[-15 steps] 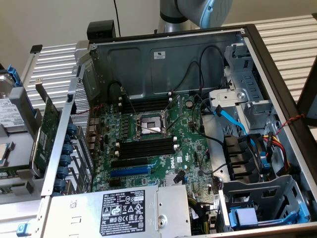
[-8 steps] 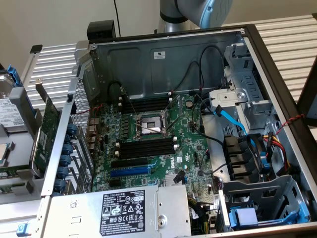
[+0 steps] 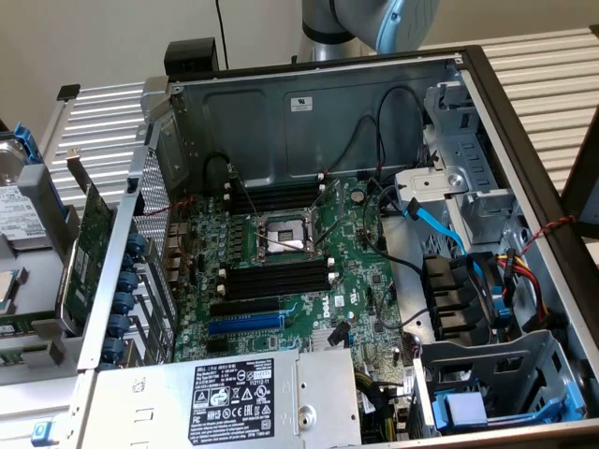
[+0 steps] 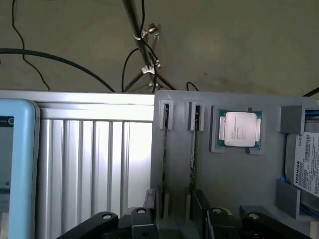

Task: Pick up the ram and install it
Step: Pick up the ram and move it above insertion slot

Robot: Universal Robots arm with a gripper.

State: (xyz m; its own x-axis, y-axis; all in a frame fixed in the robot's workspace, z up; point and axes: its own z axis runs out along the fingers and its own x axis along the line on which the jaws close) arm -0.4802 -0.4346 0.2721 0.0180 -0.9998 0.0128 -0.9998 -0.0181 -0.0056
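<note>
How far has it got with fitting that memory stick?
Nothing looks done yet: the black memory slots on the motherboard are bare. In hand: the open jaws hang empty above the grey holder, where the ram seems to stand on edge in a groove. Left: picking it up and installing it.

Robot workbench, opened PC case (image 3: 299, 122)

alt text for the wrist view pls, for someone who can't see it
The open gripper hovers over a grey parts tray, by two narrow slots where the ram stands on edge. Beside the slots the tray holds a processor chip and a hard drive; a ribbed metal table adjoins the tray.
</note>
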